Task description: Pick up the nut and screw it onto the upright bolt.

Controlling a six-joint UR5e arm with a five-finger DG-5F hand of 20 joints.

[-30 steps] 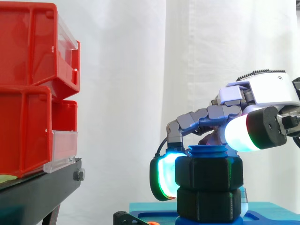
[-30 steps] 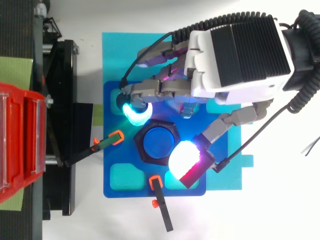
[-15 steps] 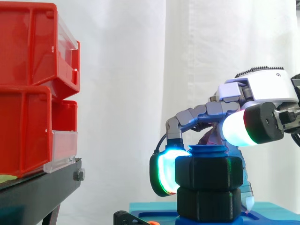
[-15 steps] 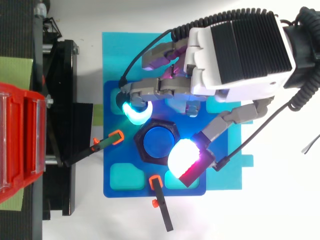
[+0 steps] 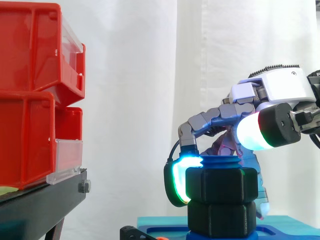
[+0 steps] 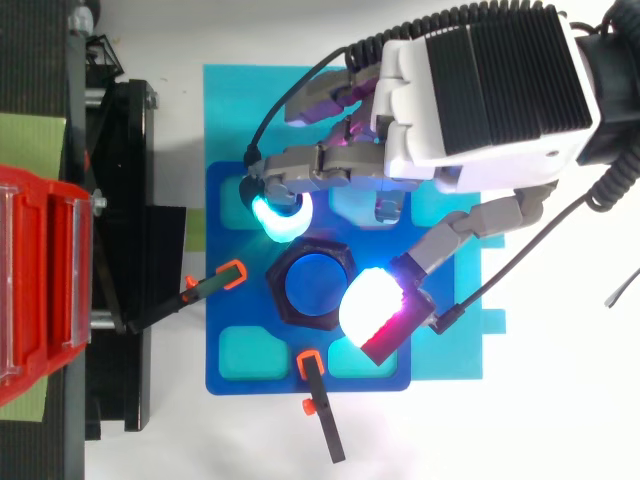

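While the black nut [image 5: 222, 185] sits up on the blue bolt [image 6: 315, 284] on the blue board [image 6: 260, 384], the hand [image 6: 480, 90] hangs right by it, and I cannot tell if it grips

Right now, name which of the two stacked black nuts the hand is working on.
The upper nut, just below the blue bolt tip: the hand's cyan pad sits against its left face, above the lower nut.

Obstacles: nut [image 5: 222, 186] on bolt [image 6: 315, 285], inside the hand's [image 6: 480, 90] curl; orange-tipped clamps [image 6: 213, 284] just past it; red bins [image 5: 30, 125] on black stand [image 5: 45, 197], well ahead. Open air: above the hand.
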